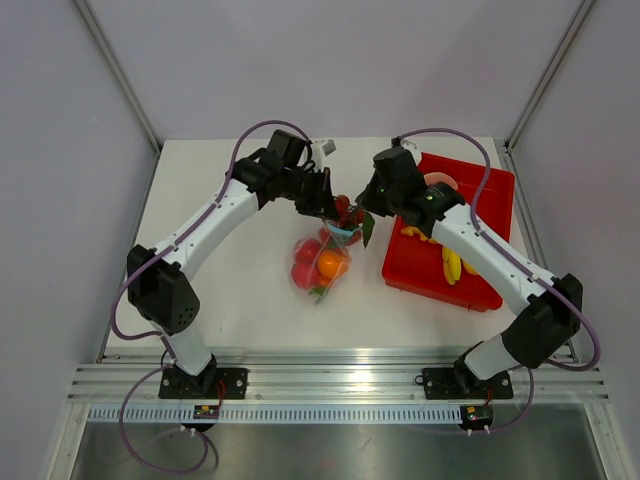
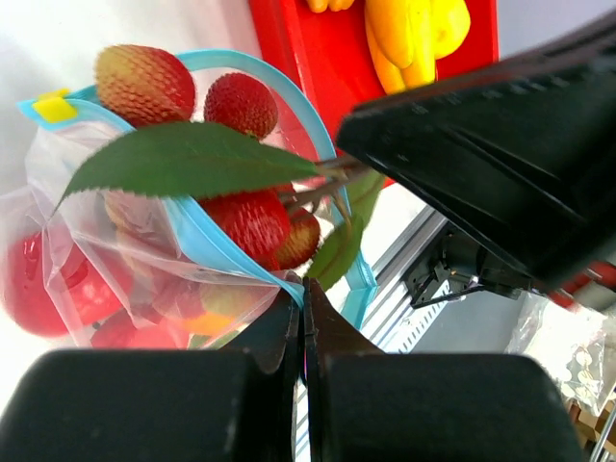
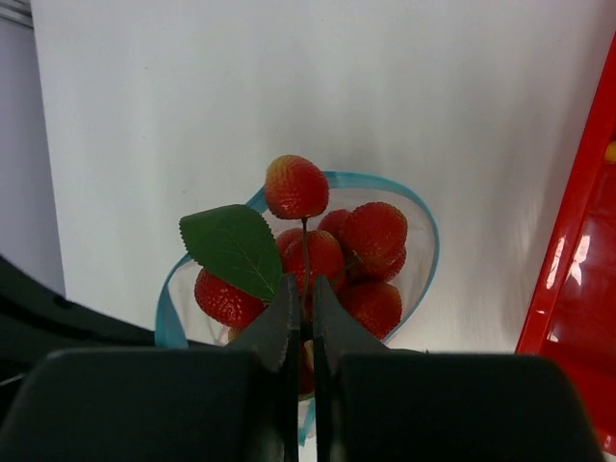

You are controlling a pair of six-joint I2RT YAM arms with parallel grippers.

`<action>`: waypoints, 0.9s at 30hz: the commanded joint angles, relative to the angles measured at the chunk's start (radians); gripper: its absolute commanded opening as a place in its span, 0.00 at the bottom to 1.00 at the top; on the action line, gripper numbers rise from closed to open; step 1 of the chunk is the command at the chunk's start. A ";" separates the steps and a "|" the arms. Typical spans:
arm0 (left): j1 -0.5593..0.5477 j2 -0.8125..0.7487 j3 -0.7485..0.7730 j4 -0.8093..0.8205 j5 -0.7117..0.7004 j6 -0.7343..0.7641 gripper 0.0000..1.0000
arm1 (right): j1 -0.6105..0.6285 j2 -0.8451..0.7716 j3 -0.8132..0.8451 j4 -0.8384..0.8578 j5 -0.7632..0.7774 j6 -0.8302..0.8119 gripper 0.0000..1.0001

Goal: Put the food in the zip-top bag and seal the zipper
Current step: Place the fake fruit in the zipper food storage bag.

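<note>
**A:** What does the left claw have?

**B:** The left claw [image 2: 304, 322] is pinched tight on the zipper [image 2: 207, 245], gripping one lip of the zip-top bag [image 2: 72, 168] and holding the mouth up.

**A:** And the right one?

**B:** The right claw [image 3: 300, 322] is closed just as narrowly on the thin stem of the berry cluster [image 3: 346, 255]. The cluster sits in the bag's open mouth, ringed by the blue strip. One berry pokes above the rim at 12 o'clock, and the green leaf [image 3: 236, 248] spreads out towards 10 o'clock.

**A:** Where does that put everything from above?

**B:** The two claws meet at the bag's 12 o'clock end. The bag lies mid-table [image 1: 220, 270] and trails towards 6 o'clock, with an orange ball [image 1: 331, 264] and red balls [image 1: 305, 272] inside it.

**A:** And beyond the bag?

**B:** The red tray [image 1: 490, 185] lies at 3 o'clock of the bag, apart from it and partly under the right arm.
</note>
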 commanded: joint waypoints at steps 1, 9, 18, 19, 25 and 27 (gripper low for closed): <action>-0.008 0.011 0.063 0.038 0.056 0.014 0.00 | 0.020 -0.073 0.004 0.060 -0.029 0.026 0.00; -0.008 0.040 0.115 0.029 0.045 0.016 0.00 | 0.026 -0.176 -0.049 0.022 -0.006 0.028 0.00; -0.012 0.076 0.201 0.006 0.104 0.030 0.00 | 0.059 -0.181 -0.137 0.028 -0.048 0.052 0.00; -0.015 0.079 0.201 0.009 0.112 0.027 0.00 | 0.065 -0.167 -0.141 0.032 -0.049 0.060 0.00; -0.028 0.062 0.155 0.076 0.190 -0.006 0.00 | 0.066 -0.077 -0.146 0.106 -0.043 0.097 0.00; -0.029 0.057 0.148 0.085 0.209 -0.007 0.00 | 0.065 -0.051 -0.148 0.143 -0.052 0.106 0.00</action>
